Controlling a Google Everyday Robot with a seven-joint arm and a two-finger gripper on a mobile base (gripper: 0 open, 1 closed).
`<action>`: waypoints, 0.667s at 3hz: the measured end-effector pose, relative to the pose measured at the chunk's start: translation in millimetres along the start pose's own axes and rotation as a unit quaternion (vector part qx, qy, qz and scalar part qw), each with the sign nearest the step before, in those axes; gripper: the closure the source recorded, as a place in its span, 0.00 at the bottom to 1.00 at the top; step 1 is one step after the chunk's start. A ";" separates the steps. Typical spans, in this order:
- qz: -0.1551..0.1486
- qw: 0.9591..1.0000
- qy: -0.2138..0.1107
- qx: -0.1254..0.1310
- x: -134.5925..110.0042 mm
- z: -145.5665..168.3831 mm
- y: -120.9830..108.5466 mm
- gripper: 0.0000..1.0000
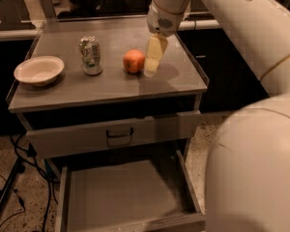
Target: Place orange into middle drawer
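The orange [133, 61] sits on the grey cabinet top [111, 88], near its middle. My gripper [152, 61] hangs from the arm above, points down at the top, and hovers higher than the orange, to its right. The middle drawer [130, 192] is pulled out below at the front, a grey tray with low walls and a bare floor. Nothing lies in it.
A silver and green drinks can [90, 55] stands left of the orange. A cream shallow bowl [38, 70] sits at the far left. A shut drawer front with a dark loop handle [119, 135] is above the open drawer. My bulky arm [251, 158] fills the right. Cables [17, 178] lie on the floor at left.
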State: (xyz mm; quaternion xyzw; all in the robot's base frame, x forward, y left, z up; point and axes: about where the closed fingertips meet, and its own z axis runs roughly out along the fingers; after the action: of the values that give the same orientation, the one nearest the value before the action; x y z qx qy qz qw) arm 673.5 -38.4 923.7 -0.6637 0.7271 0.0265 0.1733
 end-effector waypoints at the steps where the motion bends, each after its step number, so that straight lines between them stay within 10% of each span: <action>1: -0.016 1.000 -0.001 -0.005 -21.2 12.5 -16.1 0.00; 2: -0.016 1.000 -0.007 0.002 -24.7 13.8 -20.7 0.00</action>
State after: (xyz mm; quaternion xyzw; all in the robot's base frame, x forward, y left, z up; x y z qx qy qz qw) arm 698.0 -13.5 921.8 -0.6746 0.7154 0.0270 0.1801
